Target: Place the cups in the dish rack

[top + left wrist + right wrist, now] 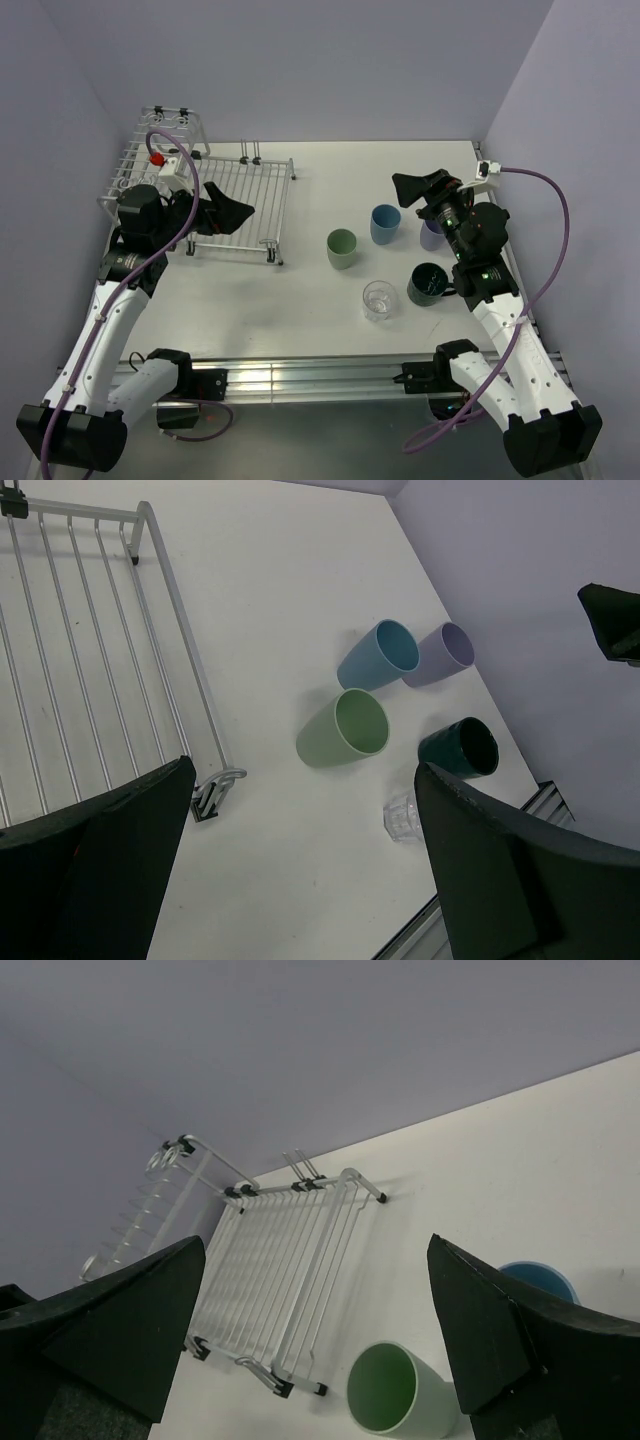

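Observation:
Five cups stand upright on the white table right of centre: a pale green cup (pixel 342 248), a light blue cup (pixel 385 223), a lavender cup (pixel 432 236) partly behind my right arm, a dark green mug (pixel 428 284) and a clear glass (pixel 378 300). The white wire dish rack (pixel 240 195) lies at the back left and holds no cups. My left gripper (pixel 225 212) hovers open and empty over the rack's right part. My right gripper (pixel 415 187) hovers open and empty above the table behind the light blue and lavender cups. The left wrist view shows the pale green cup (pixel 345 728), the mug (pixel 460 748) and the glass (pixel 400 817).
The rack's raised basket section (pixel 165 140) stands at the far left corner. Lavender walls close the back and both sides. A metal rail (pixel 300 375) runs along the near table edge. The right wrist view shows the rack (pixel 280 1280) and the pale green cup (pixel 395 1392).

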